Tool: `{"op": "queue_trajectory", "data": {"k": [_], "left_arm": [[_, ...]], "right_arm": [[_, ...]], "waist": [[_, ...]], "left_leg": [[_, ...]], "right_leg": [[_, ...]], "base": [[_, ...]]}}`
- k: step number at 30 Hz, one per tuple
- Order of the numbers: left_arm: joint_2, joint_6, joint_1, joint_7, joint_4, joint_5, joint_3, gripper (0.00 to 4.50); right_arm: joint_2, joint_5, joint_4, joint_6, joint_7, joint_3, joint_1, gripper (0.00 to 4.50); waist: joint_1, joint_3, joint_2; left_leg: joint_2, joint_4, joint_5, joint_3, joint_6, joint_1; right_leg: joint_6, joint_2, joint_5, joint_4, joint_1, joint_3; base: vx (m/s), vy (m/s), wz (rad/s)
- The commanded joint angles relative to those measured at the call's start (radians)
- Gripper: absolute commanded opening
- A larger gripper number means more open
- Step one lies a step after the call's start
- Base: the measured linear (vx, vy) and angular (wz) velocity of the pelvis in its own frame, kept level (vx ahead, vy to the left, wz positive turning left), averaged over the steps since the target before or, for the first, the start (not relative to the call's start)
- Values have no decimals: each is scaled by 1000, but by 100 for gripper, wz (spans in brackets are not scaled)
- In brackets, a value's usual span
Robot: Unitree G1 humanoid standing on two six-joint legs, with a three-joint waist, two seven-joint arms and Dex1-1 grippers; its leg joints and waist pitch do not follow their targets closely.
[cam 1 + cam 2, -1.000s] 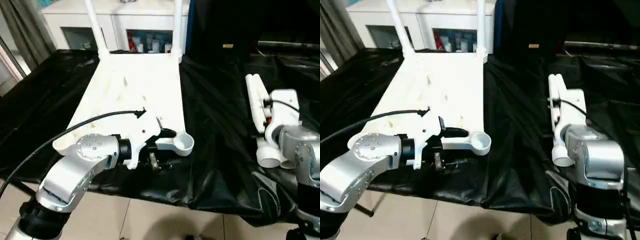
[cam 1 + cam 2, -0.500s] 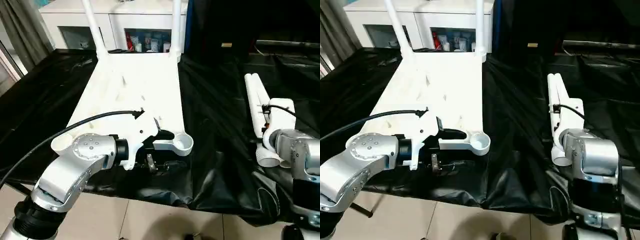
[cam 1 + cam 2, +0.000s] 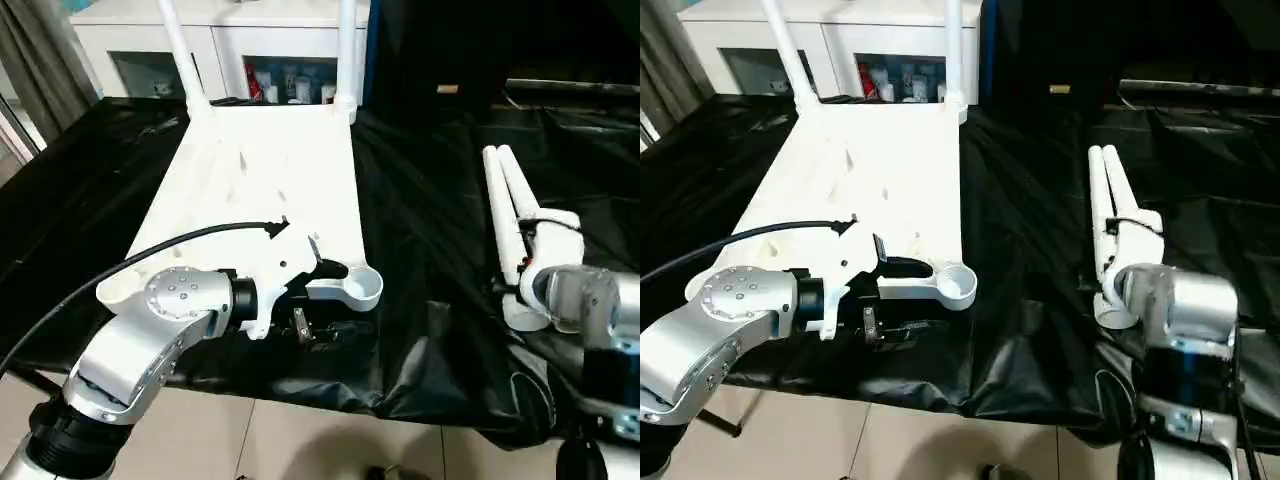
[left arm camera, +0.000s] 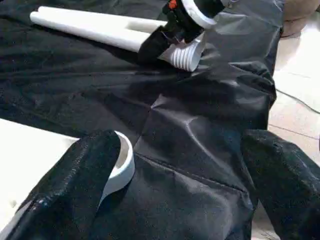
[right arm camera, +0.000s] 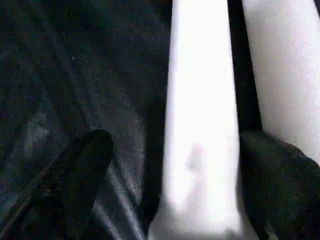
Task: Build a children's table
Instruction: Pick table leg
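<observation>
The children's table top [image 3: 262, 190] lies white and upside down on the black sheet. Two legs [image 3: 178, 50] [image 3: 347, 50] stand in its far corners. My left gripper [image 3: 325, 300] is open at the near right corner. In the left wrist view one of its fingers [image 4: 75, 185] rests by the round corner socket [image 4: 124, 159], the other out over the sheet. Two loose legs [image 3: 500, 205] lie side by side to the right. My right gripper [image 5: 177, 170] is open over their thick near ends, its fingers either side of one leg [image 5: 202, 100].
A white glass-door cabinet [image 3: 260, 35] stands behind the table top. The black sheet [image 3: 420, 210] hangs in folds over the near edge above the tiled floor [image 3: 300, 440]. A grey curtain [image 3: 40, 60] hangs at the far left.
The view has tilted a little. My right arm has come down at the near ends of the loose legs. The left arm has stayed at the corner socket.
</observation>
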Motion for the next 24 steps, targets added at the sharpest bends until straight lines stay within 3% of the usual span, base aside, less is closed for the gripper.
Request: {"op": "queue_trajectory", "data": {"k": [1,4,5,6,8,12,21,23,24], "left_arm": [[5,-6,0,8,-11,8,-5,450],[1,0,3,8,-16,1,-4,450],[1,3,5,8,-23,-3,-5,450],[2,10,9,4,-32,-11,-5,450],[9,20,15,-5,-50,-24,-5,450],[27,41,26,-16,-73,-41,-7,450],[33,58,11,-12,-63,-51,7,450],[27,48,-8,-1,-34,-46,23,450],[25,45,-16,6,-19,-41,30,450]], "right_arm": [[15,17,26,-3,-8,-28,-12,417],[18,17,41,-5,-9,-27,-13,384],[17,19,51,-4,-8,-26,-12,384],[14,17,63,-4,-5,-18,-9,366],[11,13,85,-11,-2,-9,-7,351],[11,5,120,-26,-3,-8,-16,326],[14,4,161,-71,-30,-38,-44,242],[20,8,169,-88,-41,-60,-53,231],[24,11,170,-94,-47,-71,-56,231]], "waist": [[3,-64,-27],[4,-65,-29],[3,-66,-37],[6,-65,-31],[6,-65,-34],[4,-63,-46],[5,-64,-48],[6,-67,-39],[7,-67,-44]], "left_leg": [[0,-59,-49,4,51,-6],[1,-59,-44,4,49,-5],[1,-59,-43,5,50,-5],[2,-60,-44,4,47,-5],[4,-60,-47,4,42,-4],[5,-61,-67,5,30,-3],[4,-61,-80,4,20,-2],[3,-59,-81,4,16,0],[1,-58,-84,6,16,0]], "right_leg": [[-87,-58,-369,-68,61,48],[-89,-59,-364,-67,60,48],[-88,-59,-363,-67,61,49],[-89,-60,-367,-66,61,49],[-90,-61,-365,-64,60,49],[-95,-59,-357,-65,59,50],[-91,-60,-368,-64,59,50],[-93,-60,-370,-63,60,50],[-90,-58,-370,-66,58,50]], "base": [[0,0,0],[0,0,0],[0,0,0],[0,0,0],[0,0,0],[0,0,0],[0,0,0],[0,0,0],[0,0,0]]}}
